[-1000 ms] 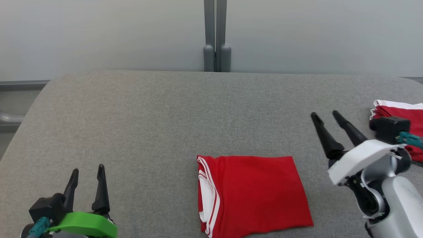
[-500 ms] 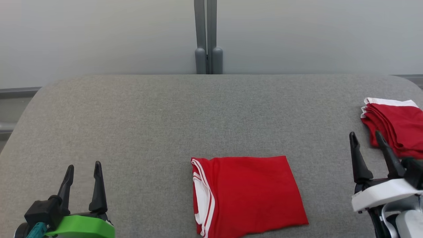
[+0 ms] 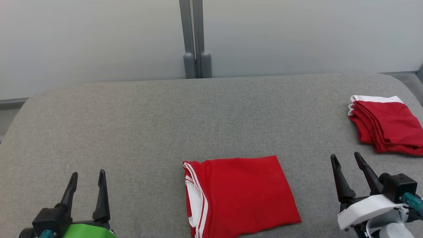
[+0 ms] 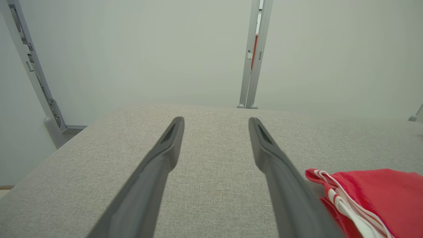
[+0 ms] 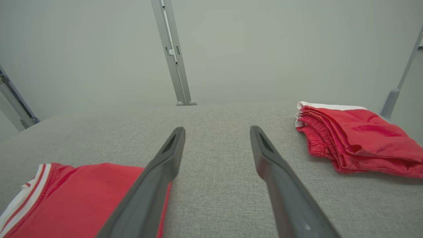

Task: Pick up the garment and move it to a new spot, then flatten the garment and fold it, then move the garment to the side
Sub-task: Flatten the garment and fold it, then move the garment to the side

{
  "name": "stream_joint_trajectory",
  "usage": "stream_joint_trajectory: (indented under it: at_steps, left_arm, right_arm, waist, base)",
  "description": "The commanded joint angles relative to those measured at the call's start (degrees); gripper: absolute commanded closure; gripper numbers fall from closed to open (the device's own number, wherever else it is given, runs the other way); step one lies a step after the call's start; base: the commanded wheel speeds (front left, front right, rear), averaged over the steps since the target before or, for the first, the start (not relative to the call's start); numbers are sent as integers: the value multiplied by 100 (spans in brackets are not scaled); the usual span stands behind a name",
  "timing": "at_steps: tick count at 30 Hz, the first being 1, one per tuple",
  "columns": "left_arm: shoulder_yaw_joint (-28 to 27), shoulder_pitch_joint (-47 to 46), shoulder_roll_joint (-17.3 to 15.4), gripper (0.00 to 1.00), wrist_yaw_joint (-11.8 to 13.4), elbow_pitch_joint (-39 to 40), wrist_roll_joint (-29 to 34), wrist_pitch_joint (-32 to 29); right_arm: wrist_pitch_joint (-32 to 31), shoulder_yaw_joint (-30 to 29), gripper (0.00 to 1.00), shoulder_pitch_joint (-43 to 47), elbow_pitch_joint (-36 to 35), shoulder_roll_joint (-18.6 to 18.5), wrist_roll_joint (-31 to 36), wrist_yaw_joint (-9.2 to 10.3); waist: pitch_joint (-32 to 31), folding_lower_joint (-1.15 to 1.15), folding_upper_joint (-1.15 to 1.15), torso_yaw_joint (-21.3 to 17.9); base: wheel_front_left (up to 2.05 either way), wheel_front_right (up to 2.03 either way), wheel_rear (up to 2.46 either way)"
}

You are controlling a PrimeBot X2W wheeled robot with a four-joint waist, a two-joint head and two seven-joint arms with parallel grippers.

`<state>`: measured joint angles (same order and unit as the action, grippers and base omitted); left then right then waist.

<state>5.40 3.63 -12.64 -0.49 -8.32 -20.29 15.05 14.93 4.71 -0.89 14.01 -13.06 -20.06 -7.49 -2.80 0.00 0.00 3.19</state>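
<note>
**Garment (image 3: 241, 195) folded at the near middle, bare surface on every side**

The garment lies flat as a red, roughly square fold on the grey fabric surface (image 3: 132, 125), in the near middle of the head view. Its red-and-white striped trim and a white inner layer show along the edge on the robot's left. The far edge is straight, the right edge slants outward toward the robot, and the near left corner runs off the bottom of the picture.

The left gripper (image 3: 88, 175) sits at the lower left, well apart from the trimmed edge, with a wide stretch of bare surface between them. Its jaws are released and hold nothing; in the left wrist view the striped edge lies just beyond the right-hand finger. The right gripper (image 3: 345, 158) sits at the lower right, near the garment's slanted edge but not touching it, with a strip of grey between. Its jaws are also released and empty.

A second folded red pile (image 3: 385, 125) with a white band along its far edge rests near the far right rounded corner of the surface, well apart from the garment. The whole far half and the left side of the surface are bare up to the rounded back edge. Behind it stand pale wall panels (image 3: 82, 39) and a grey post (image 3: 195, 39).
</note>
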Motion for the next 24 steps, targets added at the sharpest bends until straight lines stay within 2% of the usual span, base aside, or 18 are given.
stream_joint_trajectory:
  at_steps: [1,10,15,19,24]
  left_arm:
    - [-67,36,46,0,-49,-35,107,14]
    - [-272,-51,227,0,-272,-101,436,14]
    - [-292,-101,265,0,-358,-132,613,14]
    - [-296,-163,276,0,-409,-142,749,14]
    - [-238,-318,298,0,-486,-132,856,14]
  right_arm:
    - [27,34,0,-73,11,-21,-3,0]
    - [29,143,0,-93,92,-85,-35,0]
    - [-30,477,0,-193,234,-167,-157,0]
    - [-506,889,0,-408,383,-230,-451,0]
    - [-1522,1275,0,-836,836,-191,-928,1]
  waist:
    - [-2,0,0,-4]
    - [-3,0,0,23]
    - [20,0,0,39]
    - [54,0,0,90]
    - [140,0,0,271]
  base:
    - [0,0,0]
    - [0,0,0]
    - [0,0,0]
    - [0,0,0]
    - [0,0,0]
